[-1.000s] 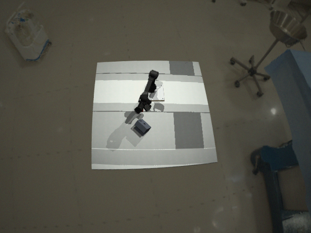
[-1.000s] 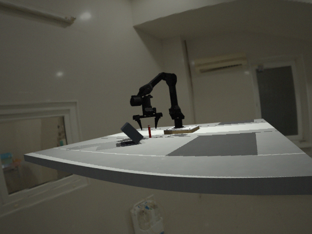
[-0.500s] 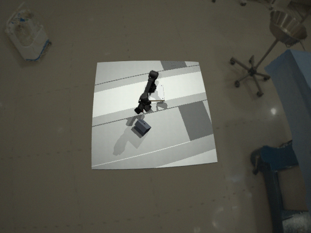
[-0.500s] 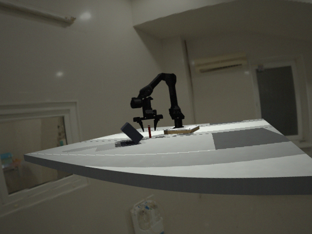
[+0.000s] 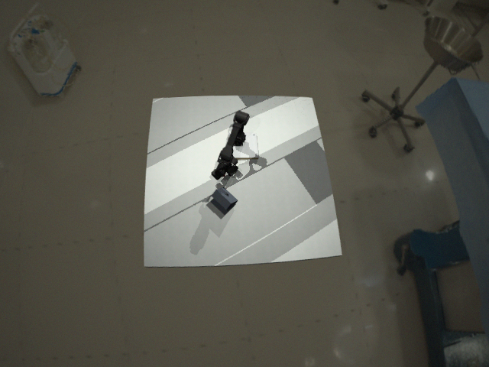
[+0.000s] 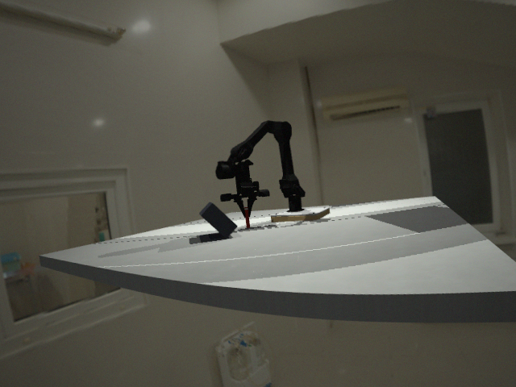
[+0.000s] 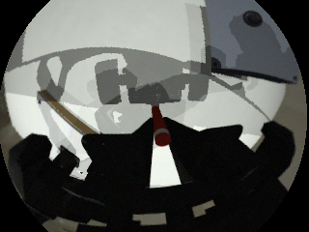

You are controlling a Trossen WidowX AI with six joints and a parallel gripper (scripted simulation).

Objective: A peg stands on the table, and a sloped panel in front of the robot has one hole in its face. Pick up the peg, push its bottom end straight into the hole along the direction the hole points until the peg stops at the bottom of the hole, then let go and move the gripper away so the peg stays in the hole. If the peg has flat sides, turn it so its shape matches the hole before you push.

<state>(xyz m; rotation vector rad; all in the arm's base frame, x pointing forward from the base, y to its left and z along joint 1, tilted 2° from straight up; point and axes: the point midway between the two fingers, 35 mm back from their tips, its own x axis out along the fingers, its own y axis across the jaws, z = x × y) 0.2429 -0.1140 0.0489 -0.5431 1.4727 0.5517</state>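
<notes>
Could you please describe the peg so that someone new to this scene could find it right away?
Start at the black arm on the grey table and follow it down to its gripper. The peg stands upright between the closed fingers, beside the sloped panel. It is the only red, thin stick there.

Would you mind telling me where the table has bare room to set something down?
Bare stretches lie along the table's near edge beyond the sloped panel, and along both side edges. It is crowded mid-table, where the tool, shut on the red peg, stands close to the panel and the arm's base plate.
</notes>
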